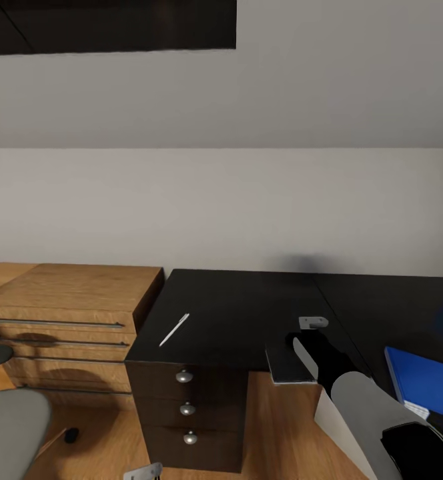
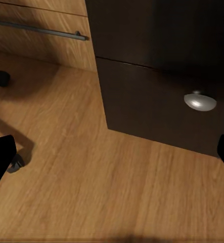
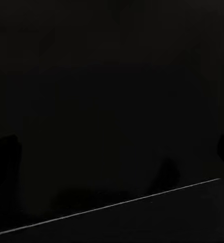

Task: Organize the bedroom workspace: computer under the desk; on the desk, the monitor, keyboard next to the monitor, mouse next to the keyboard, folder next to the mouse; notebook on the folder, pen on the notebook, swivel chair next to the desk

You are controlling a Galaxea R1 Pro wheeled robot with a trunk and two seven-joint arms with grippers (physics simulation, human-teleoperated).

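My right gripper (image 1: 311, 328) hangs low over the glossy black desk (image 1: 235, 307), just past the far edge of the thin dark grey notebook with a pale edge (image 1: 285, 365). That notebook lies flat at the desk's front lip, partly under my right forearm. The coming move turns on this: the notebook is just short of my fingertips on my own side, so I judge I must draw back a little, not reach further. Its long side runs roughly front to back. The flat bright-blue folder (image 1: 425, 381) lies on the desk well off to my right, which makes my right arm the natural one for the carry. The thin white-silver pen (image 1: 175, 329) lies apart to the left, slanting from near-left to far-right.

In the right wrist view I see little but dark desk top (image 3: 112, 101) crossed by one thin pale line; two faint dark shapes at the margins suggest my right fingers stand apart with nothing between.

The left wrist view shows what the head view hardly does: my left gripper (image 2: 112, 157), fingers spread and empty, down near the wooden floor (image 2: 91, 187), facing the desk's lowest drawer and its round silver knob (image 2: 199, 102). The grey padded swivel chair (image 1: 8, 420) stands at my left.
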